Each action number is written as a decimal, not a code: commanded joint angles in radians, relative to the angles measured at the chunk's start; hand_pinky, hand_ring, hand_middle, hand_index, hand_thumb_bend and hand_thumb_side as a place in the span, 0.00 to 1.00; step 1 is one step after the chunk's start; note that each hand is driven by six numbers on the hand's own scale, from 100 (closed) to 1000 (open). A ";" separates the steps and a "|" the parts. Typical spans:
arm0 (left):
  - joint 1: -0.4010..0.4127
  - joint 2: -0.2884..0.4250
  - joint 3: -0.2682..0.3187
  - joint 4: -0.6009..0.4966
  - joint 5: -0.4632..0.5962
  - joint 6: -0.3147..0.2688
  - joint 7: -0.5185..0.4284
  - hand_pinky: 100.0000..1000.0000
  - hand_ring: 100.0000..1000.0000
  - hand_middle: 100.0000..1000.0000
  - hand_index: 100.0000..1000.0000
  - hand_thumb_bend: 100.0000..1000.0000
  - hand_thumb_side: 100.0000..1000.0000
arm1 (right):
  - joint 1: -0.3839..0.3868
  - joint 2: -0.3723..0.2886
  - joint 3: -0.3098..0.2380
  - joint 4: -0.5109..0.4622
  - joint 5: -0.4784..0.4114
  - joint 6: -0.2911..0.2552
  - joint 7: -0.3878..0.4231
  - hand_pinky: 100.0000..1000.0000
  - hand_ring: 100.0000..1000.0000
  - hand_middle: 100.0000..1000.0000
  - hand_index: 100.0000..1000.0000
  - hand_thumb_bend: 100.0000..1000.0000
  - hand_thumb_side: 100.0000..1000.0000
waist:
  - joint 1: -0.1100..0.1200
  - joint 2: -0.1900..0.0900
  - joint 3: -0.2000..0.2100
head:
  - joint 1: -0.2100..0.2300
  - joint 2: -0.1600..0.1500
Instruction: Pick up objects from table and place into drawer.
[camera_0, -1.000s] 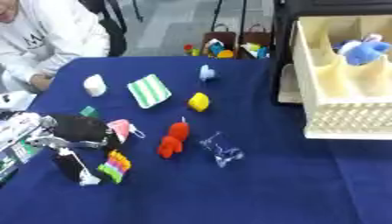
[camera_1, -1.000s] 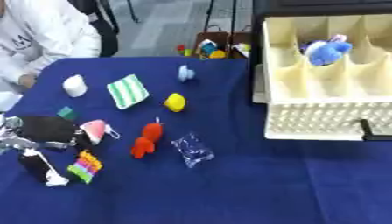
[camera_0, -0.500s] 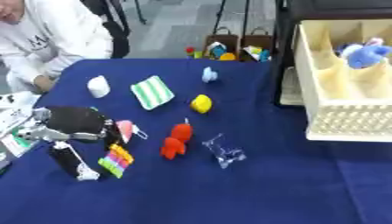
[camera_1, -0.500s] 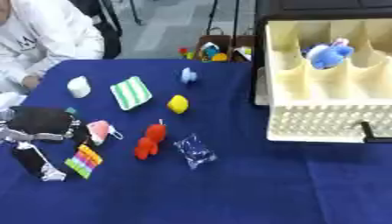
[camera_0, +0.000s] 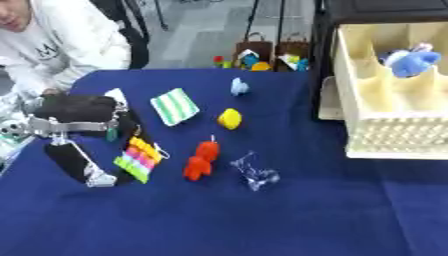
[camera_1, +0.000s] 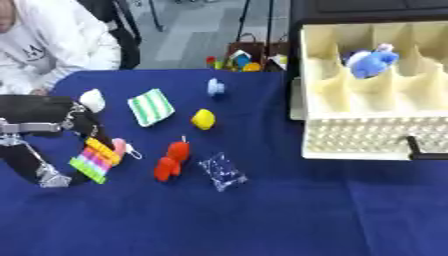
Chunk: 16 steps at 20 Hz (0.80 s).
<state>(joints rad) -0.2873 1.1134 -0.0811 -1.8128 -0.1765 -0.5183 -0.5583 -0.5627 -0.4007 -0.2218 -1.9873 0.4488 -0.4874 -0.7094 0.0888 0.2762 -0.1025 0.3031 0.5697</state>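
The left robot hand (camera_0: 83, 130) stood at the left of the frame, raised over the blue surface (camera_0: 262, 220), its black palm above and its fingers holding the multicoloured block (camera_0: 140, 159). Those fingers were closed on the block, which was lifted clear of the surface. Compared with one second earlier, the robot hand had travelled up the frame and slightly right, and now covered the pink item it had previously been next to, in the left eye view, though it still showed plainly beside the block in the right eye view. The right robot hand was not visible in either view.

Outward from there lay the red toy (camera_0: 200, 160) and the clear plastic piece (camera_0: 255, 171), near each other at centre. Further up were the yellow object (camera_0: 229, 118), the green striped cloth (camera_0: 174, 105) and a small pale blue item (camera_0: 238, 86). The cream drawer (camera_0: 394, 130) stood open at the right, well apart, with a blue plush toy (camera_0: 411, 62) in an upper compartment.

In the inspector's judgement, the block had been picked and was being lifted; transfer to the drawer remained undone.
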 joint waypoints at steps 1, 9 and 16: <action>-0.035 0.057 0.024 -0.018 0.064 0.008 -0.002 0.40 0.48 0.32 0.56 0.00 0.36 | -0.010 -0.015 -0.003 -0.013 0.002 -0.006 -0.011 0.62 0.68 0.63 0.73 0.00 0.71 | 0.001 -0.026 -0.003 | 0.001 0.005; -0.191 0.055 0.010 0.016 0.197 0.053 0.055 0.39 0.47 0.30 0.55 0.00 0.26 | -0.014 -0.015 0.011 -0.013 -0.010 -0.010 0.004 0.62 0.68 0.63 0.73 0.00 0.71 | 0.019 -0.042 -0.029 | 0.014 0.018; -0.315 0.025 -0.024 0.041 0.220 0.094 0.089 0.39 0.47 0.30 0.56 0.00 0.20 | -0.018 -0.016 0.022 -0.013 -0.023 -0.012 0.019 0.62 0.68 0.63 0.73 0.00 0.71 | 0.040 -0.054 -0.053 | 0.038 0.020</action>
<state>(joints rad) -0.5862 1.1179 -0.1108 -1.7744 0.0346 -0.4327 -0.4768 -0.5635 -0.4006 -0.2026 -1.9873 0.4373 -0.4913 -0.6874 0.1337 0.2417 -0.1576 0.3343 0.5869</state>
